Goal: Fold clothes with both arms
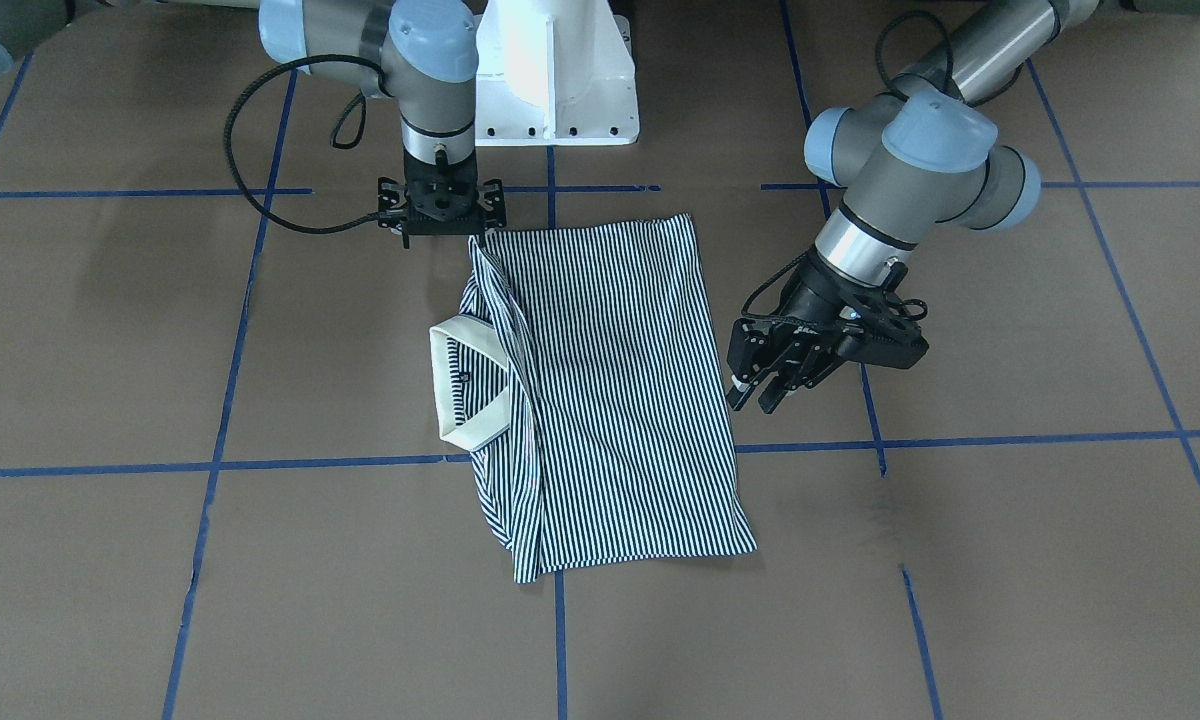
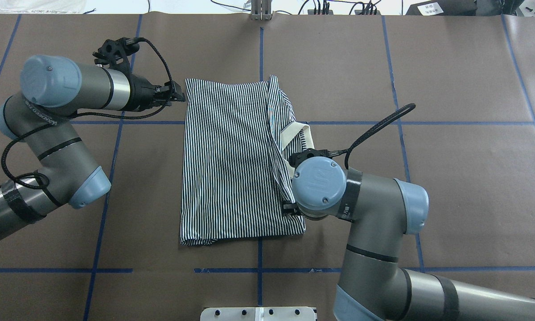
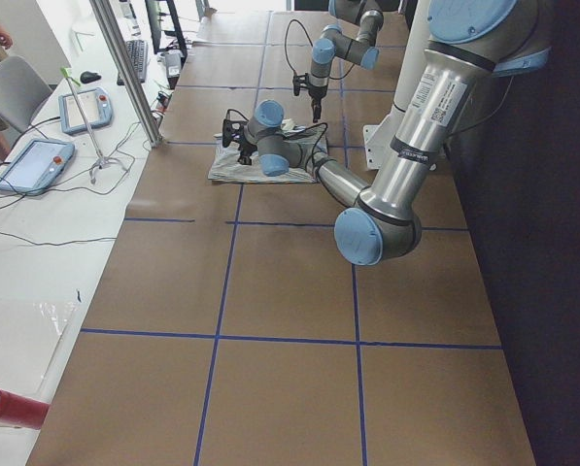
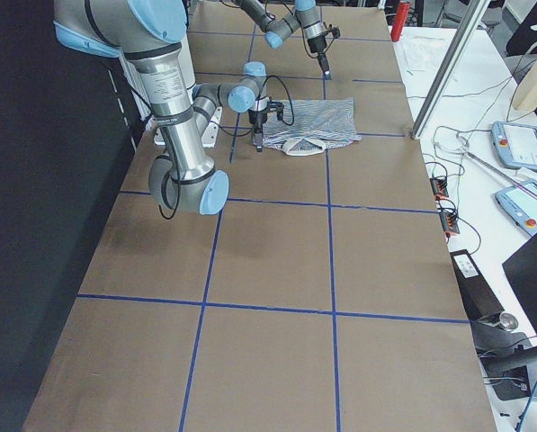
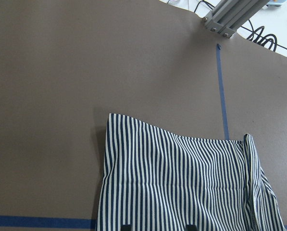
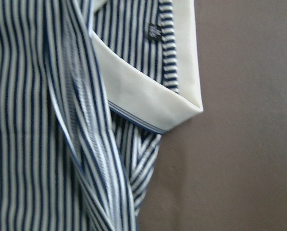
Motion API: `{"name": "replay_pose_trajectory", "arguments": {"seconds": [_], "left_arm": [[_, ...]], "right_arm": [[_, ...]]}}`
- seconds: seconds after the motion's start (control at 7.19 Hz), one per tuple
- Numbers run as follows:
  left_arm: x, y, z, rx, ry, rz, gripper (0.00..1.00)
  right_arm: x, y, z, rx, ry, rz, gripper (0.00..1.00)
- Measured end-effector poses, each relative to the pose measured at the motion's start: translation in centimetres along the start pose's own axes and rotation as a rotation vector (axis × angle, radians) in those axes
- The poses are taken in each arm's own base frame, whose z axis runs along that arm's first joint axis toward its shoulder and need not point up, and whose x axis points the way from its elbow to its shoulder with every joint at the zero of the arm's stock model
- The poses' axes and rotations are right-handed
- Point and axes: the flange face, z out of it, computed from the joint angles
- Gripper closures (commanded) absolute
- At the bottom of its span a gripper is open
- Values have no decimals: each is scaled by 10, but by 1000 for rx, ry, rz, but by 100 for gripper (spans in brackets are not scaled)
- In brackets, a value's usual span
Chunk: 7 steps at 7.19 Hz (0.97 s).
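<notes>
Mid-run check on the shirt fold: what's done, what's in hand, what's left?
Done: the shirt lies flat, folded into a rectangle, no sleeves showing, its collar poking out at one long edge. In hand: nothing clearly gripped; the left gripper hangs open beside the opposite edge, the right gripper is down at a collar-side corner, its grip hidden. Left: probably one more fold across.

The shirt (image 2: 232, 169) lies in the middle of the table (image 2: 450, 178), collar (image 2: 301, 133) toward the robot's right. The left gripper (image 2: 174, 94) hangs just off its left edge; the right gripper (image 1: 442, 222) is over its near right corner.
</notes>
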Motion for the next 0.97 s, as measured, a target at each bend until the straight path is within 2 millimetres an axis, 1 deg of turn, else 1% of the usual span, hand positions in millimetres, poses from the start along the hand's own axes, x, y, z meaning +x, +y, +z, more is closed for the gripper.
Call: {"name": "replay_pose_trajectory", "arguments": {"seconds": [0.14, 0.28, 0.42, 0.56, 0.97], "left_arm": [[-5, 3, -5, -6, 1, -1, 52], [-7, 5, -8, -12, 2, -2, 52], [-9, 6, -9, -15, 2, -3, 52], [-11, 7, -9, -17, 0, -4, 52], [-12, 7, -8, -19, -1, -4, 52]], "right_arm": [[-21, -14, -1, 10, -9, 6, 0], [-34, -25, 6, 17, -15, 9, 0], [-37, -34, 17, 22, -13, 5, 0], [-36, -40, 24, 23, -5, -3, 0], [-24, -49, 41, 17, 29, -10, 0]]}}
